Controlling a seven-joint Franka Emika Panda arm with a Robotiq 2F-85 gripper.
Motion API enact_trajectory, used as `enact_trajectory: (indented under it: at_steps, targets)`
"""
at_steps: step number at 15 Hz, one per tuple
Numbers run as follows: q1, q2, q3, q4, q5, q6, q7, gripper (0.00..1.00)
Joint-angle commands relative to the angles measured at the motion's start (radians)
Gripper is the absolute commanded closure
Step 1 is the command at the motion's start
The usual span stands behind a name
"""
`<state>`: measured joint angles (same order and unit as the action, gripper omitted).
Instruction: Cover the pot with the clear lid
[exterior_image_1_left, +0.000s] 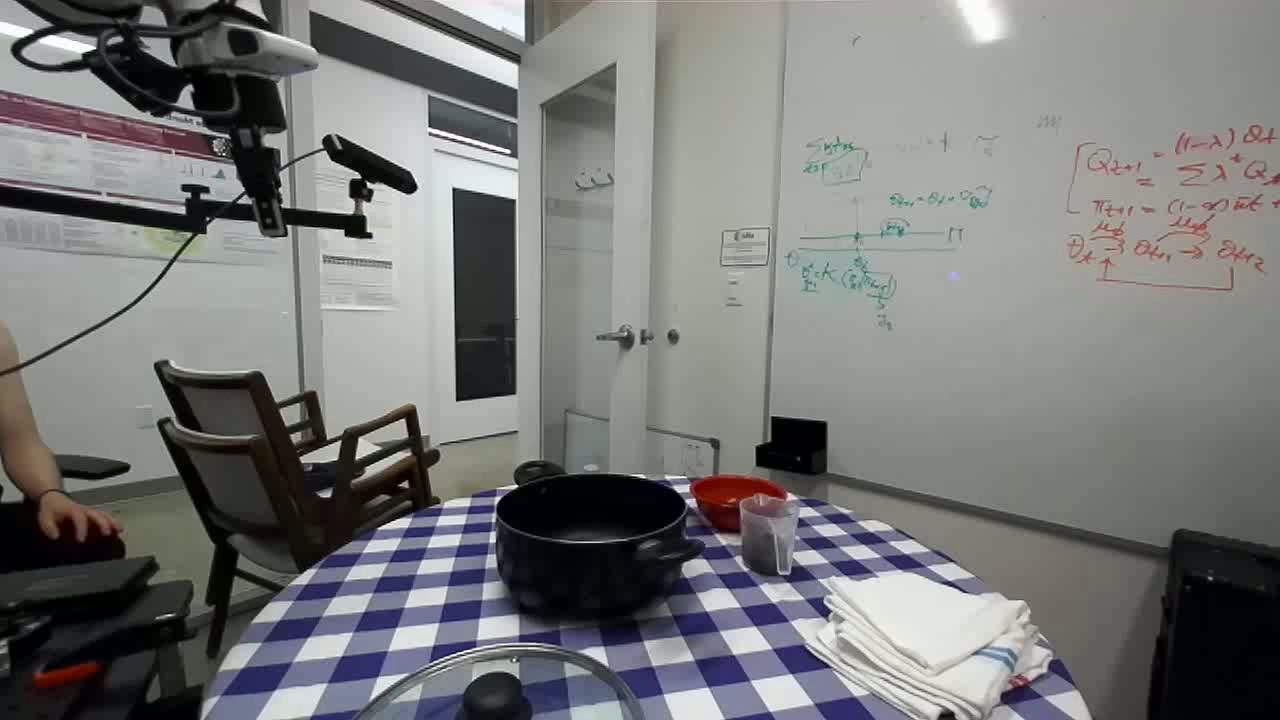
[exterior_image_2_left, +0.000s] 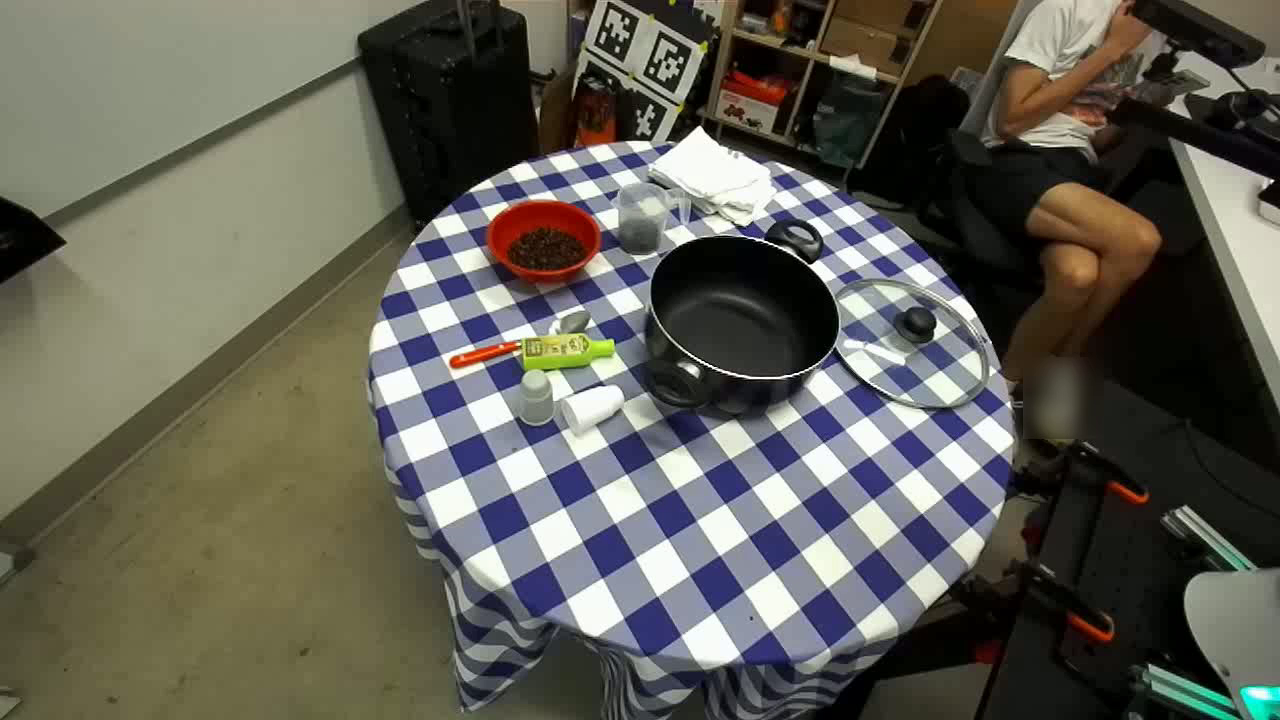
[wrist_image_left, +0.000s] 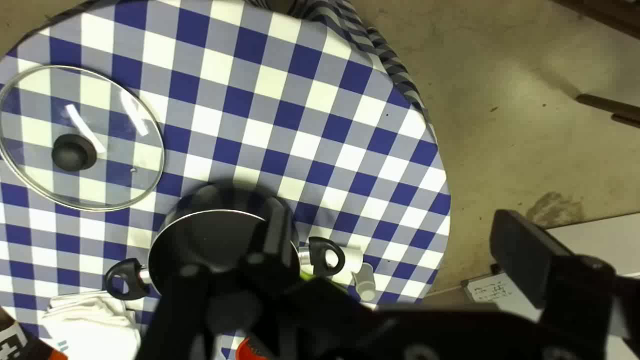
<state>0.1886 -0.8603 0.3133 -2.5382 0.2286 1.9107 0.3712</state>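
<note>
One gripper (exterior_image_1_left: 268, 222) hangs high up at the left, well apart from the table (exterior_image_1_left: 400, 600); the wrist view shows its fingers (wrist_image_left: 522, 260) spread apart. Two chairs (exterior_image_1_left: 220, 490) show below it. Moving right, I see the lid (exterior_image_1_left: 500, 690) lying flat on the table at the edge nearest me. Just past it stands the pot (exterior_image_1_left: 592, 560), upright and uncovered, a strip of checked table between the two. In an exterior view a green bottle (exterior_image_2_left: 567, 351) lies on its side near the pot. Next comes the red bowl (exterior_image_1_left: 712, 510), holding small dark bits (exterior_image_2_left: 545, 249), then a clear jug (exterior_image_1_left: 770, 512), upright, just beside the bowl and partly hiding it from here. White towels (exterior_image_1_left: 920, 640), folded and stacked, lie farthest right on the table.
</note>
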Motion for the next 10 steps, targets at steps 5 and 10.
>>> enact_trajectory:
  at_steps: [5, 10]
  targets:
    - [-0.005, 0.000, 0.003, 0.003, 0.002, -0.004, -0.003, 0.00]
    - [-0.009, 0.004, 0.003, 0.010, -0.005, -0.005, -0.006, 0.00]
